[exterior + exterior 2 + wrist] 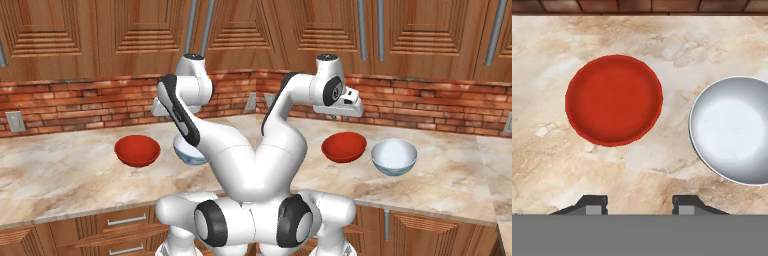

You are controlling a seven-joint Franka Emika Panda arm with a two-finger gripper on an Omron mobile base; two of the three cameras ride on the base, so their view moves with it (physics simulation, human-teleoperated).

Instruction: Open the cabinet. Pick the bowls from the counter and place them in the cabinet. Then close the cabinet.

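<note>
A: Bowls are sitting 2 abreast on the counter (60, 170), upright and just apart, and nothing is holding them yet.

B: Nearest the camera, the gripper (639, 204) is hanging above the stone with its fingertips (592, 204) standing apart and nothing between them.

A: Just beyond, the red bowl (614, 100) is showing a smooth, plain shell, so I'm judging it light, rigid and slippery.

B: Agreed, and the pale bowl (732, 129) beside it, silvery inside, is looking just as slick. I'd be pinching either one across the rim wall, 1 finger inside and 1 outside, rather than squeezing the round belly.

A: Farther back, the brick wall (421, 107) is running behind them.

B: And above it the cabinet (421, 35) is standing shut, its silver bar handles (362, 30) untouched, so I'm judging that opening is coming first.
</note>
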